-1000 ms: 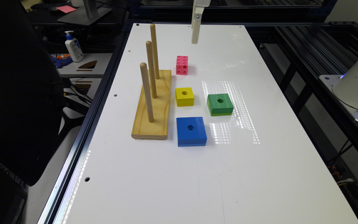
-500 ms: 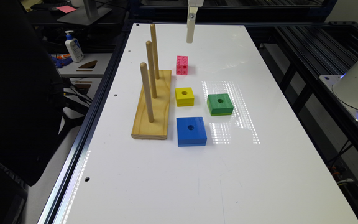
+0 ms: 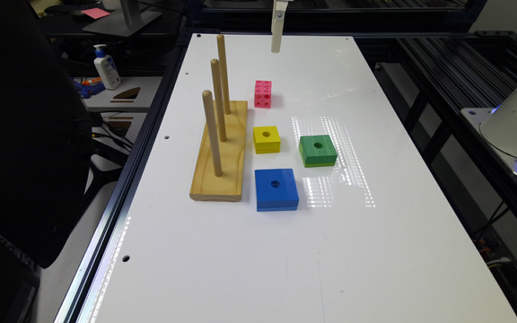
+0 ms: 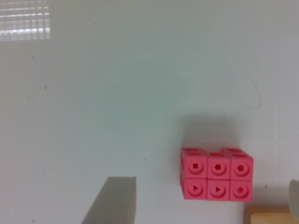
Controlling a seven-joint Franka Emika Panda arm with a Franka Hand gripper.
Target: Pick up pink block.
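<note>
Nearest: blue block (image 3: 276,189), then yellow block (image 3: 266,138) and green block (image 3: 317,150), peg board (image 3: 220,151) alongside. Farther back: pink block (image 3: 263,93) flat on table (image 3: 375,251), beside board's far end. Beyond, raised: gripper (image 4: 205,205), fingers (image 4: 114,200) spread wide; in wrist view, block between them, untouched, nearer one.

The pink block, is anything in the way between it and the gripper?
Nothing visible is. The pink block sits alone on bare white table, with the gripper up above it. The wooden peg board stands beside the block, not between them.
</note>
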